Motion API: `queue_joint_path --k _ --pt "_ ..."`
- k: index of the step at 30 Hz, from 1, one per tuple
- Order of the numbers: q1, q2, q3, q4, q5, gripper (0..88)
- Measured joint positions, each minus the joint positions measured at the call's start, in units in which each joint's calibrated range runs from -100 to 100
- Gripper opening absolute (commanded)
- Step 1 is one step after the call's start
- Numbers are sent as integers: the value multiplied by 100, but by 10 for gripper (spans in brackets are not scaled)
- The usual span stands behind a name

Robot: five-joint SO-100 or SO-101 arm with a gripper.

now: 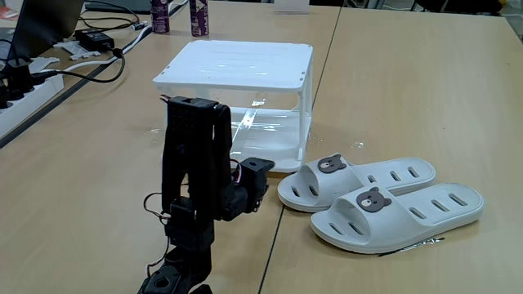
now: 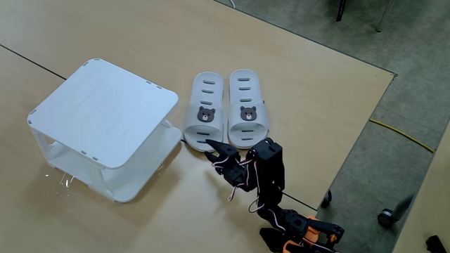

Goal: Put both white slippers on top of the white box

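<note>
Wooden office tables pushed together make up the workspace, with a grey carpeted floor showing past the edge in a fixed view.

Going left to right in a fixed view from table level: there's a power strip and a tangle of black cables at the far left edge, two purple bottles at the back, then the black arm folded up in the foreground. Behind it sits the white box, really a two-tier stand with a flat slatted top, nothing on it. Right of that are both white slippers, the nearer slipper and the farther slipper, side by side and touching, each with a little bear face on the strap, toes pointing left.

From the high fixed view the order is the same: white box on the left, then the pair, with one slipper just beside the box's corner and the other slipper on its far side. The gripper is at the toe end of the slipper closest to the box, jaws parted a bit and holding nothing as far as I can see.

So I'd say it's the very first step: reaching for slipper number one, no grab yet. Next move probably needs the jaws to get around a rim or the strap, since the sole is wide and flat, then a lift high enough to clear the box's top edge.
</note>
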Motion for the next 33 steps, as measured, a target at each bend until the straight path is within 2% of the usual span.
queue_joint_path --k 11,15,20,28,33 --pt "330 907 -1231 0 0 181" --pt "330 1328 -1905 0 0 255" --pt "330 1715 -2534 0 0 260" --pt "944 2746 -4160 0 0 261" --pt "1161 3200 -5391 429 0 260"
